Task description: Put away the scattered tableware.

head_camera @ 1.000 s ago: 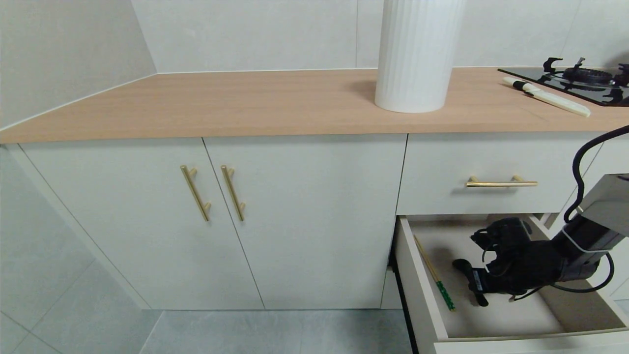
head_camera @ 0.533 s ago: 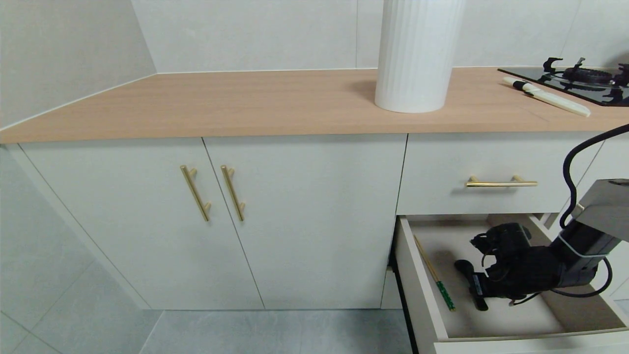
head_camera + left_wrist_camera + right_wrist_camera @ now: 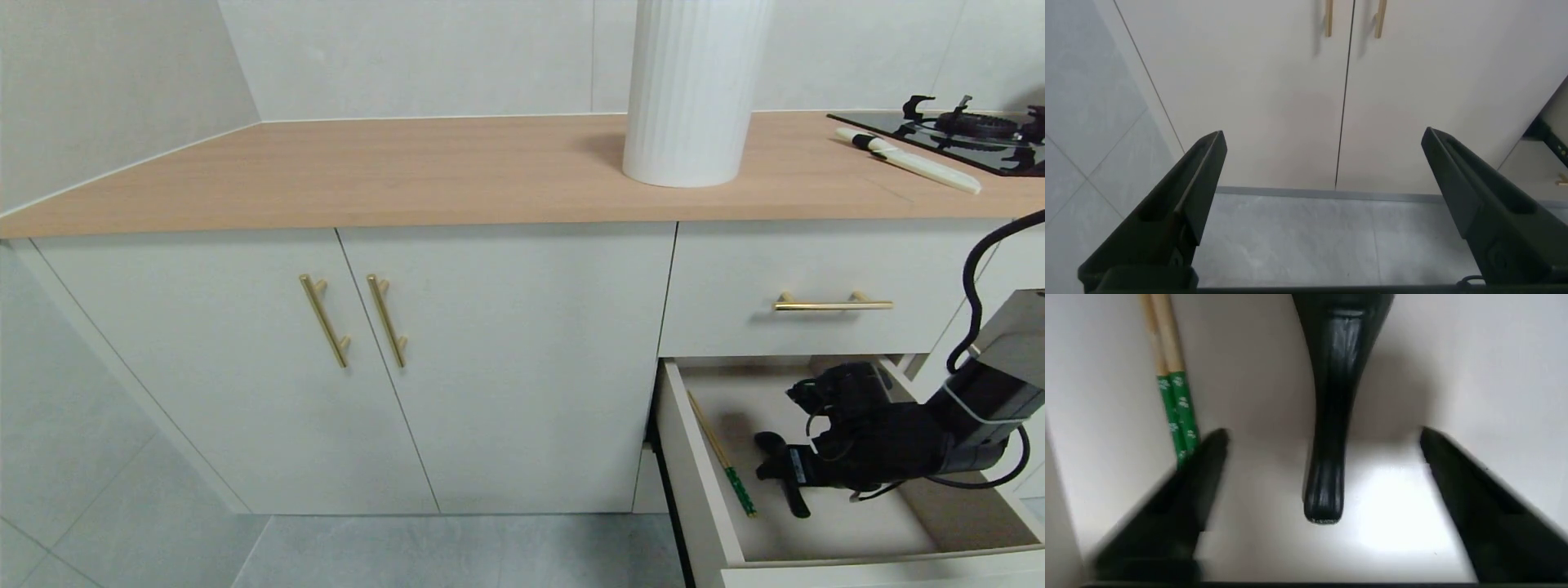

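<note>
- the right tool is low inside the open drawer, on the right side of the scene. its two fingers are spread wide apart and pinch nothing.
- a black spoon sits between those fingers, with a gap on each side. it seems to lie on the drawer floor. its thin handle end points back at the tool and its wide end points away, to the back of the drawer.
- a pair of chopsticks lies just left of the spoon, along the left wall of the drawer, not touching the spoon. their green ends are at the near end.
- the top drawer above is shut, with a gold bar on its front.
- the left tool is low in front of the cupboard doors. its fingers are spread wide too, with nothing between them, and the grey floor is below it.
- the two doors are shut, and their gold handles stand side by side.
- up on the wooden worktop, a pale knife lies at the far right, just beside the black stove.
- a tall white ribbed jar stands on the worktop to the left of the knife, well apart from it.
</note>
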`<state>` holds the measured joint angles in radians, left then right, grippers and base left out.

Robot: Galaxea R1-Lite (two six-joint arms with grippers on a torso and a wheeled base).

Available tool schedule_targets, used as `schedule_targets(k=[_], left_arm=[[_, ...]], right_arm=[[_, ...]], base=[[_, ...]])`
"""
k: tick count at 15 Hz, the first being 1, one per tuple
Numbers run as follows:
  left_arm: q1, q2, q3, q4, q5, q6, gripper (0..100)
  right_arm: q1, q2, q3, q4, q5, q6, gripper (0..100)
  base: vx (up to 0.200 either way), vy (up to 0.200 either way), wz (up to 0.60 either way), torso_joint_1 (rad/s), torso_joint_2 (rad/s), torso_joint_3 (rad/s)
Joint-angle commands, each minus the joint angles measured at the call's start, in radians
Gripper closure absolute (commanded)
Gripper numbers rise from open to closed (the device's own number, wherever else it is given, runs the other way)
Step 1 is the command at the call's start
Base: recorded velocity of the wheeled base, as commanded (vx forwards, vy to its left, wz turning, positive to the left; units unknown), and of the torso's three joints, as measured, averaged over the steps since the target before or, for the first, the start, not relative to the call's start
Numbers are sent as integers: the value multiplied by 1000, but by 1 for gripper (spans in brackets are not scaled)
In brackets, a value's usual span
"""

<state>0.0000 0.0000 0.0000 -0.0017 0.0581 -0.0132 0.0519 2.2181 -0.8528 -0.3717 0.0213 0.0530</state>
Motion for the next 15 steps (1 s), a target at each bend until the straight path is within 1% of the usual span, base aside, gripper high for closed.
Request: schedule_targets(k=[1,2,3,4,5,8,9,10,11,12,13,15], left_arm=[[0,0,0,0,0,-1,0],[0,0,0,0,0,-1,0],[0,0,0,0,0,-1,0],[0,0,0,0,0,-1,0],[0,0,0,0,0,-1,0],[0,0,0,0,0,-1,0],[0,0,0,0,0,-1,0],[0,0,0,0,-1,7,0],[0,0,0,0,-1,13,0],[0,0,0,0,-1,12,0],[0,0,0,0,-1,9,0],[0,0,0,0,0,6,0]], right_arm=[[0,-152,50,-1,3,2,0],[0,-330,129,2,5,2,0],[2,-452,176,10,20,1,0],[2,-502,195,19,22,1,0],[2,-637,239,79,22,1,0],[2,-851,268,270,45,-1,0],[3,-913,281,329,63,-2,0],[9,-960,293,376,83,-2,0],[20,-994,301,416,92,-2,0],[25,-1014,308,442,94,-2,0],[26,-1049,336,484,94,-4,0],[28,-1075,379,496,94,-4,0]], base=[[0,0,0,0,0,0],[0,0,0,0,0,0],[0,0,0,0,0,0],[0,0,0,0,0,0],[0,0,0,0,0,0],[0,0,0,0,0,0],[0,0,0,0,0,0],[0,0,0,0,0,0],[0,0,0,0,0,0],[0,0,0,0,0,0],[-200,0,0,2,7,7],[-200,0,0,5,7,2]])
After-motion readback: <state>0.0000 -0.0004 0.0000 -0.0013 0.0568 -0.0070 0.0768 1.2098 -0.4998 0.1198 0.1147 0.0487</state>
